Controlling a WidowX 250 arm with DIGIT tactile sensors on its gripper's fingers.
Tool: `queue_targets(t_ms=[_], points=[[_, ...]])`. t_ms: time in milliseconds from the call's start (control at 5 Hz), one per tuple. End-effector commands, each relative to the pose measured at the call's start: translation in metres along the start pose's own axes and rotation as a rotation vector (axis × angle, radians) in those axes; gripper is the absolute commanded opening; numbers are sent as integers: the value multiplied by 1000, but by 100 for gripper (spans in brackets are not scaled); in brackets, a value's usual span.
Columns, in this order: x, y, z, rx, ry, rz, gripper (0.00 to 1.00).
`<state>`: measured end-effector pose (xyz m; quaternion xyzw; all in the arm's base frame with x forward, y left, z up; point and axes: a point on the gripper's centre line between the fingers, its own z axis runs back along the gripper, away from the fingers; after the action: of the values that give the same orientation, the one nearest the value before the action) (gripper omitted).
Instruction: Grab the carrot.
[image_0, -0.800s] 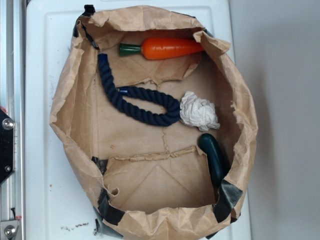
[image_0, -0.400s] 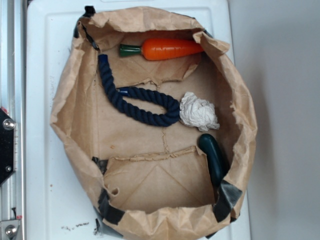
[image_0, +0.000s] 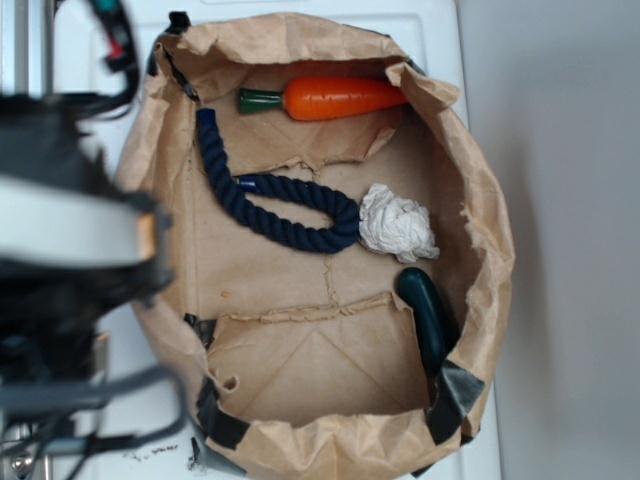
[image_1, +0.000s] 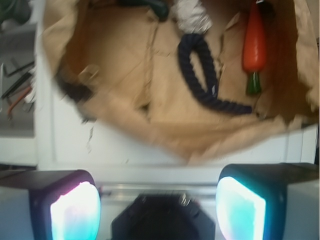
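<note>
The carrot (image_0: 335, 97) is glossy orange with a dark green stem end. It lies on its side at the far end of an open brown paper bag (image_0: 490, 250), stem pointing left. In the wrist view the carrot (image_1: 254, 42) shows at the upper right, inside the bag (image_1: 150, 130). My gripper (image_1: 157, 200) is open, its two lit pads wide apart with nothing between them. It hangs outside the bag, over the white surface and a metal rail. In the exterior view my arm (image_0: 70, 260) is a blurred dark mass left of the bag; its jaws are not distinguishable there.
A dark blue rope (image_0: 280, 215) loops across the bag's middle. A crumpled white paper ball (image_0: 397, 223) lies beside it, and a dark green toy vegetable (image_0: 430, 315) rests against the right wall. The bag stands on a white board (image_0: 90, 50). Tools lie at the far left (image_1: 17, 90).
My arm has swung into the exterior view at the left, where only the rail showed before. The carrot, rope, paper ball and green vegetable have not moved.
</note>
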<state>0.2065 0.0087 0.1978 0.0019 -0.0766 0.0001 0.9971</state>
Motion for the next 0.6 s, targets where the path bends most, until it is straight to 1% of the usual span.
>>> queue_targets(t_ms=[0,200,400], points=[[29,37,-22,-30,-145,-66,100],[37,48,-44,-36,-151,-96,100],[50,53,-76,15,-89,-79,100]])
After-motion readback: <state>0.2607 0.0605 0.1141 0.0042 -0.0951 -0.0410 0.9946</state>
